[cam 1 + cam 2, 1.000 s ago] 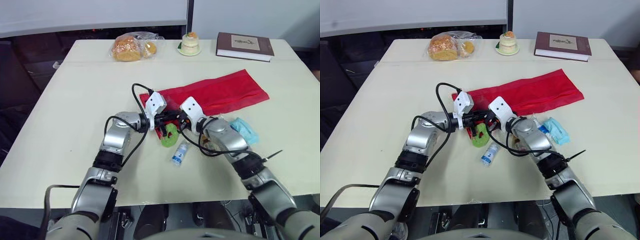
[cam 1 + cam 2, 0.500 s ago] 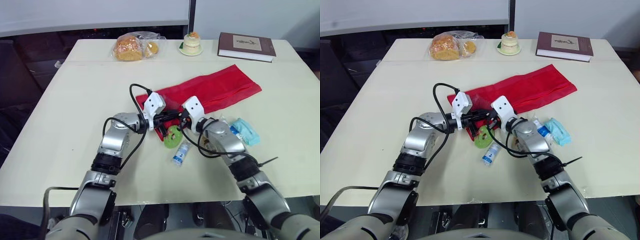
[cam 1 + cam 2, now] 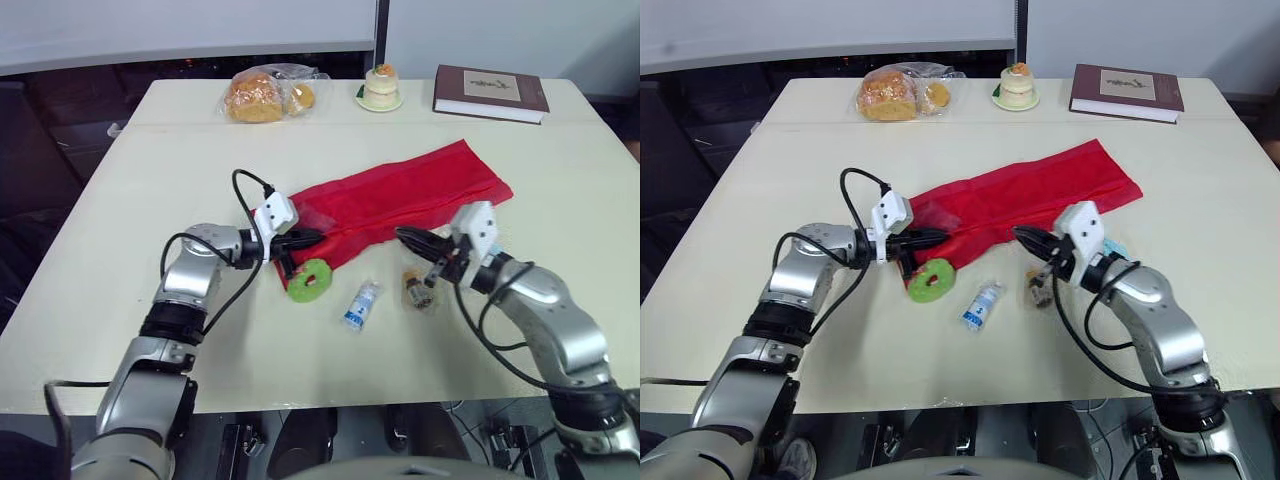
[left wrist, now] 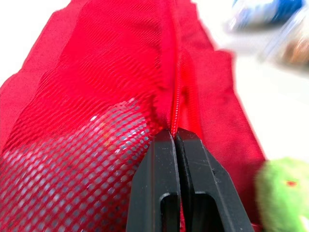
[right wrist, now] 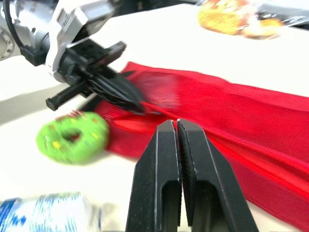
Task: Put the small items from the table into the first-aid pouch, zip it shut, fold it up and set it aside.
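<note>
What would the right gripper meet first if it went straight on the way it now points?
Most likely the red first-aid pouch, lying just ahead of the shut right gripper, though depth is hard to judge.

- Left arm (image 3: pixel 190 275) and right arm (image 3: pixel 560 325): rounded silver metal shells, black bands at the joints.
- Thin black cables (image 3: pixel 234 188) loop off both forearms.
- White boxy wrist housings (image 3: pixel 477 225).
- Left hand (image 3: pixel 310 238), right hand (image 3: pixel 405 237): two matte black tapered fingers each, with oblong recesses near the base.
</note>
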### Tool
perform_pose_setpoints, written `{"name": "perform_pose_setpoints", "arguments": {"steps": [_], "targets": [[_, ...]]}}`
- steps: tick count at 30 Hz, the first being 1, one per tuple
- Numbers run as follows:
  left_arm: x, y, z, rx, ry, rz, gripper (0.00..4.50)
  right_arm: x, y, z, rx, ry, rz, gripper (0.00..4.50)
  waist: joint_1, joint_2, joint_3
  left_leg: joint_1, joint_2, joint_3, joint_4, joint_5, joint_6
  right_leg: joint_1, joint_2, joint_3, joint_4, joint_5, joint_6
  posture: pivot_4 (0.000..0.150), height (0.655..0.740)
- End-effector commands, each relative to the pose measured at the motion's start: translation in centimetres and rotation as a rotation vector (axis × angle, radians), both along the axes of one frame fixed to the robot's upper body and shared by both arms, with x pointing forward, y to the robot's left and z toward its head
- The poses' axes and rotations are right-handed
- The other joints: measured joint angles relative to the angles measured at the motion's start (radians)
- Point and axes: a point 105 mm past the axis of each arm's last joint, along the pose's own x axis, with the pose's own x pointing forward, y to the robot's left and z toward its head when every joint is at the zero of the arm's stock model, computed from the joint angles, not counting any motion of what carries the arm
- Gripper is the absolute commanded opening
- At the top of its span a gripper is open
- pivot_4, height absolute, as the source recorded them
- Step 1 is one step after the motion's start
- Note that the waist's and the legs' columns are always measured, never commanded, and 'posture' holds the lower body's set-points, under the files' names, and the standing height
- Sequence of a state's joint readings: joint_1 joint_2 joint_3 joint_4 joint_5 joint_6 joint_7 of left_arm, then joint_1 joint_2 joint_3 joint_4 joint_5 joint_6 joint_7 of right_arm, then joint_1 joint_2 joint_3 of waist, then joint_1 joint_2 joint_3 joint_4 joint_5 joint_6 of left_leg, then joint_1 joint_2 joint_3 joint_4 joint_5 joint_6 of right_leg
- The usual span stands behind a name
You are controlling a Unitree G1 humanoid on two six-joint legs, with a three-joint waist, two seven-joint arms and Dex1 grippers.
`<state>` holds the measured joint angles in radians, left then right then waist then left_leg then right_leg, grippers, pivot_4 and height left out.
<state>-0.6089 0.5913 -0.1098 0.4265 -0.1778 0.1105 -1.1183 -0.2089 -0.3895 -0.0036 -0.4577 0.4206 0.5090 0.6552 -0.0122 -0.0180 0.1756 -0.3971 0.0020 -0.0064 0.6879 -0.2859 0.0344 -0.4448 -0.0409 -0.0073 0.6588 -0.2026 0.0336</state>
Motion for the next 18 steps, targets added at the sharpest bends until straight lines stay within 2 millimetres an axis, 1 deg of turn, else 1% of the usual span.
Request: {"name": "perform_pose_setpoints", "arguments": {"steps": [1, 2, 4, 5, 6, 7, 9, 14, 17, 18], "targets": [[1.2, 2.8, 2.2, 0.038, -0.096, 0.068, 0.0, -1.7, -2.1, 2.3, 0.094, -0.065, -0.048, 0.86, 0.001, 0.0, 0.0, 0.0, 0.0, 0.0, 0.0, 0.0, 0.0, 0.0, 0.0, 0.0, 0.0, 0.0, 0.0, 0.15, 0.7289], [1.5, 3.4, 2.4, 0.056, -0.112, 0.09, 0.0, -2.2, -2.5, 2.2, 0.096, -0.068, -0.061, 1.23, 0.002, 0.0, 0.0, 0.0, 0.0, 0.0, 0.0, 0.0, 0.0, 0.0, 0.0, 0.0, 0.0, 0.0, 0.0, 0.15, 0.7289], [2.2, 4.5, 2.5, 0.085, -0.137, 0.139, 0.0, -3.3, -3.0, 1.8, 0.077, -0.069, -0.07, 2.35, 0.002, 0.0, 0.0, 0.0, 0.0, 0.0, 0.0, 0.0, 0.0, 0.0, 0.0, 0.0, 0.0, 0.0, 0.0, 0.15, 0.7289], [2.6, 4.9, 2.6, 0.098, -0.15, 0.161, 0.0, -3.9, -3.2, 1.6, 0.07, -0.069, -0.071, 2.72, 0.002, 0.0, 0.0, 0.0, 0.0, 0.001, 0.0, 0.0, 0.0, 0.0, 0.0, 0.0, 0.0, 0.0, 0.0, 0.15, 0.7289], [2.9, 5.2, 2.7, 0.109, -0.162, 0.177, 0.0, -4.3, -3.4, 1.5, 0.068, -0.071, -0.075, 3.15, 0.003, 0.0, 0.0, 0.0, 0.0, 0.001, 0.0, 0.0, 0.0, 0.0, 0.0, 0.001, 0.0, 0.0, 0.0, 0.15, 0.7289], [3.1, 5.4, 2.7, 0.114, -0.171, 0.192, 0.0, -4.7, -3.5, 1.6, 0.069, -0.073, -0.079, 3.68, 0.003, 0.0, 0.0, 0.0, 0.0, 0.001, 0.0, 0.0, 0.0, 0.0, 0.0, 0.0, 0.0, 0.0, 0.0, 0.15, 0.7289], [3.6, 5.5, 2.9, 0.123, -0.188, 0.21, 0.0, -5.4, -3.6, 1.9, 0.067, -0.075, -0.079, 4.49, 0.003, -0.001, 0.0, 0.0, 0.0, 0.001, 0.0, 0.0, 0.0, 0.0, 0.0, 0.0, 0.0, 0.0, 0.0, 0.15, 0.7289], [3.7, 5.0, 2.5, 0.135, -0.191, 0.184, 0.0, -6.7, -4.4, 2.1, 0.026, -0.065, -0.093, 4.49, 0.003, -0.001, 0.0, 0.0, 0.0, 0.001, 0.0, 0.0, 0.0, 0.0, 0.0, 0.0, 0.0, 0.0, 0.0, 0.15, 0.7289], [3.4, 4.4, 2.6, 0.111, -0.178, 0.146, 0.95, -6.9, -4.9, 1.6, -0.019, -0.049, -0.109, 4.5, 0.003, -0.001, 0.0, 0.0, 0.0, 0.001, 0.001, 0.0, 0.0, 0.001, 0.0, 0.0, 0.0, 0.0, 0.0, 0.15, 0.7289], [3.4, 4.1, 2.8, 0.106, -0.186, 0.135, 1.41, -6.9, -5.0, 1.5, -0.024, -0.047, -0.112, 4.5, 0.003, -0.001, 0.0, 0.0, 0.0, 0.001, 0.001, 0.0, 0.0, 0.001, 0.0, 0.0, 0.0, 0.0, 0.0, 0.15, 0.7289]]}}
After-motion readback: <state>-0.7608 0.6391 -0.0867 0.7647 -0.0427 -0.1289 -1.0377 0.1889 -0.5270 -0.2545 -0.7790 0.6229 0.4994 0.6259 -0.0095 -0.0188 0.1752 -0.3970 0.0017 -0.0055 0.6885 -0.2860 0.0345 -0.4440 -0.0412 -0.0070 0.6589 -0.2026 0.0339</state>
